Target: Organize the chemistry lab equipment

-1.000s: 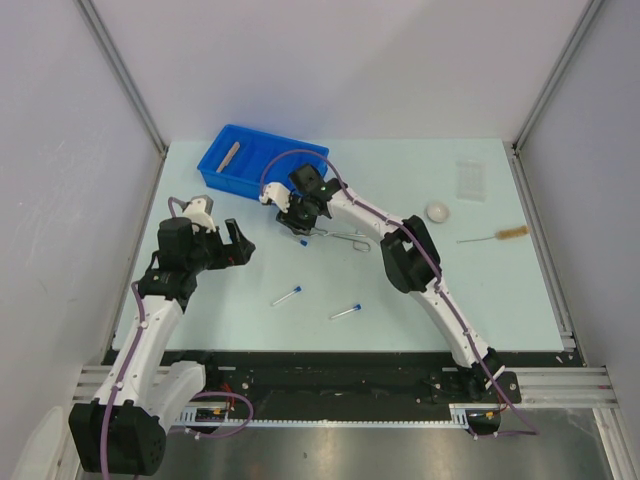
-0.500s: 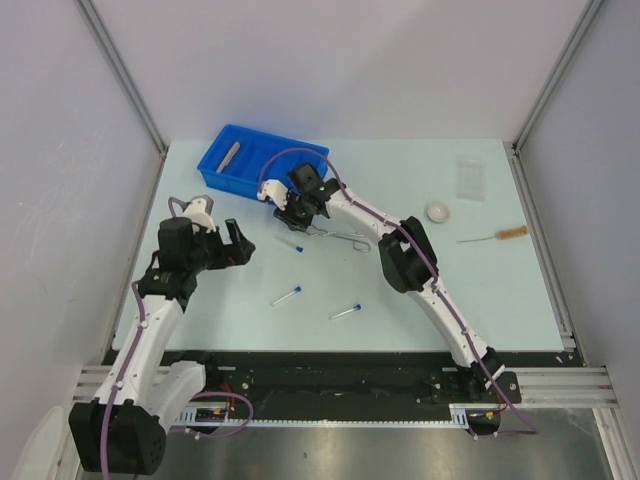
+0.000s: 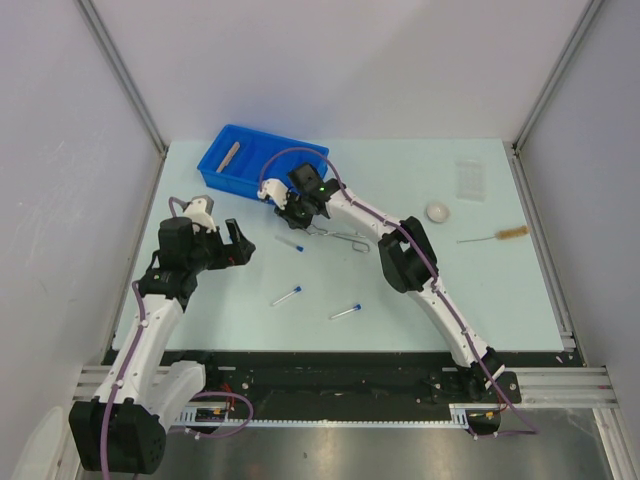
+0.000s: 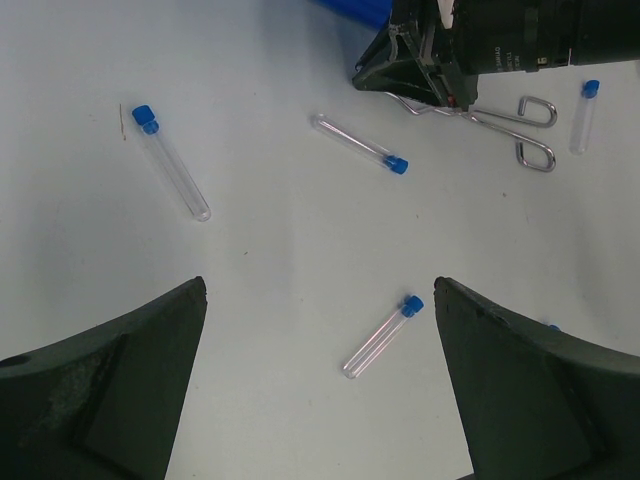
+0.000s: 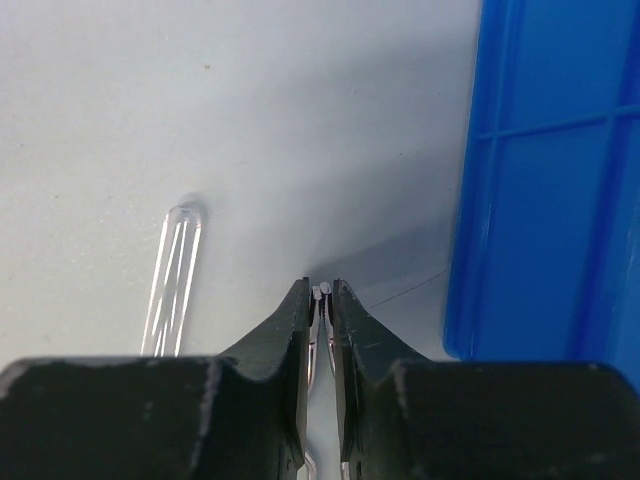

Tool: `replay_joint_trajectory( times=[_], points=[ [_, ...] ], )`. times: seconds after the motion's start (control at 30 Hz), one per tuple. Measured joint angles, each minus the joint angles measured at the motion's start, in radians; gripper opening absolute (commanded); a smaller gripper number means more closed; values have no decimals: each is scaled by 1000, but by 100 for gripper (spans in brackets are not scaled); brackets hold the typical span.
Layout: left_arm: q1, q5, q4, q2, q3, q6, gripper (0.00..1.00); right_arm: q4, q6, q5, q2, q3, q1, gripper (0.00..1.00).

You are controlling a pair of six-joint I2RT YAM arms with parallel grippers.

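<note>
My right gripper [image 3: 291, 208] sits just in front of the blue bin [image 3: 214, 171], shut on the tips of the metal tongs [image 3: 341, 237], whose scissor handles trail to the right on the table. In the right wrist view the jaws of that gripper [image 5: 320, 289] pinch the two thin metal tips, with a clear tube [image 5: 175, 268] on the left and the bin wall [image 5: 545, 180] on the right. Five blue-capped tubes [image 3: 291, 243] [image 3: 287, 296] [image 3: 346, 312] lie on the table. My left gripper [image 3: 236, 245] [image 4: 320, 287] hovers open over a tube [image 4: 382, 335], holding nothing.
A flat wooden stick [image 3: 230, 155] lies inside the bin. At the back right stand the clear tube rack [image 3: 470, 178], the white round dish [image 3: 438, 211] and the thin brown-handled tool [image 3: 495, 236]. Grey walls close in both sides.
The right gripper's jaws have closed onto the tongs' tips and it has shifted slightly left toward the bin. The left arm has stayed still.
</note>
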Motion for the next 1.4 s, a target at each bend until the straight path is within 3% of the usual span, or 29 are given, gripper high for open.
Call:
replay_joint_trajectory(
  times=[0.4, 0.57, 0.77, 0.97, 1.17, 1.4],
  points=[
    [0, 104, 35, 1, -5, -15, 99, 17, 81, -53, -114, -69, -3, 6],
    [-15, 221, 220, 0, -123, -144, 99, 43, 111, -73, -228, -132, -9, 6],
    [-162, 212, 534, 27, -263, -322, 99, 82, 152, -103, -344, -203, -21, 5],
    [-307, 106, 864, 240, -260, -374, 95, 121, 185, -121, -412, -279, -41, 5],
    [-407, 2, 1033, 507, -204, -375, 87, 145, 220, -146, -434, -341, -62, 5],
    [-503, -114, 1208, 710, -158, -397, 79, 176, 280, -187, -476, -404, -104, 5]
  ],
)
